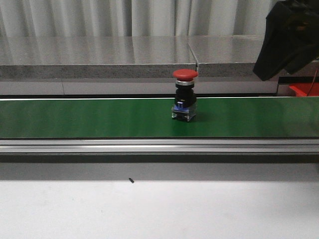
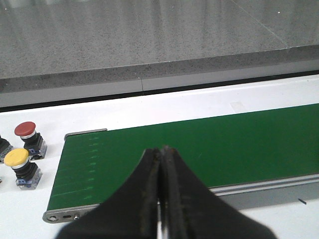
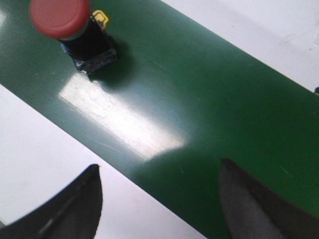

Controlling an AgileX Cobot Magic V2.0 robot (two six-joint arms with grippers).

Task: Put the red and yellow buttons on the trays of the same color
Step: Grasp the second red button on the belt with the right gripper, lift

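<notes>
A red button (image 1: 185, 95) with a black body stands upright on the green conveyor belt (image 1: 89, 117); the right wrist view shows the same red button (image 3: 67, 27) some way ahead of my right gripper (image 3: 159, 167), which is open over the belt's edge with nothing between its fingers. Part of the right arm (image 1: 289, 37) shows at the upper right of the front view. My left gripper (image 2: 161, 152) is shut and empty above the belt's end. Beside that end stand another red button (image 2: 27, 135) and a yellow button (image 2: 21, 164). A red tray (image 1: 304, 89) peeks out at the far right.
A grey stone ledge (image 1: 124, 57) runs behind the belt. The belt's metal rail (image 1: 149, 145) borders the white table (image 1: 149, 204) in front. A small dark speck (image 1: 131, 180) lies on the table.
</notes>
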